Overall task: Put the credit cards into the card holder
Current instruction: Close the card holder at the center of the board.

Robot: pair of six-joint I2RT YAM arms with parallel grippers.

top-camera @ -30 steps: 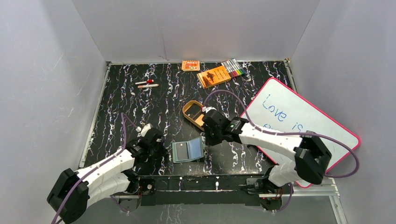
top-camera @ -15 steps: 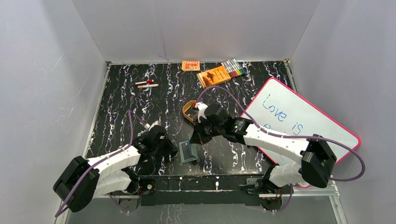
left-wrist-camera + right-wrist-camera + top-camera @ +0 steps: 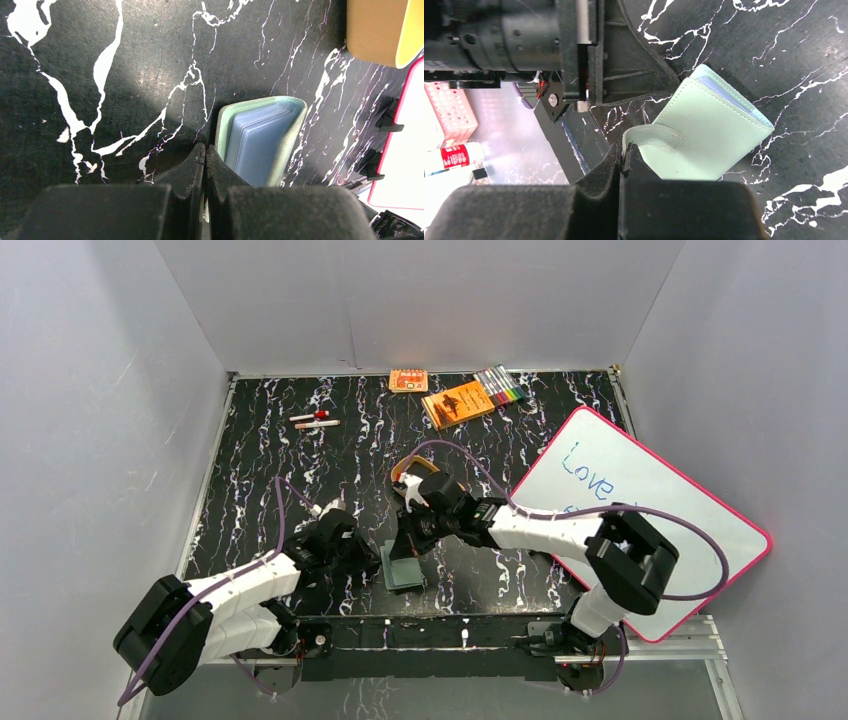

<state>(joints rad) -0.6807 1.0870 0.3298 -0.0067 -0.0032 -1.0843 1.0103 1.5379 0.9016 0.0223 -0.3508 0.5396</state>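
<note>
The sage-green card holder (image 3: 403,572) lies at the near middle of the table, folded nearly shut. Its pale blue pockets show edge-on in the left wrist view (image 3: 260,142). My right gripper (image 3: 408,542) is shut on the holder's snap tab (image 3: 651,137). My left gripper (image 3: 368,558) is shut, and its tips touch the holder's left edge (image 3: 205,150). It also shows in the right wrist view (image 3: 674,82). No dark credit card shows in any view.
A tan oval tray (image 3: 405,475) sits just behind my right wrist. A pink-framed whiteboard (image 3: 640,510) fills the right side. An orange booklet (image 3: 458,403), markers (image 3: 500,388), an orange box (image 3: 408,380) and two pens (image 3: 315,420) lie at the back.
The holder lay open flat a second ago. My right gripper has swung its cover over to the left until nearly shut. My left gripper has moved right, up to the holder's edge.
</note>
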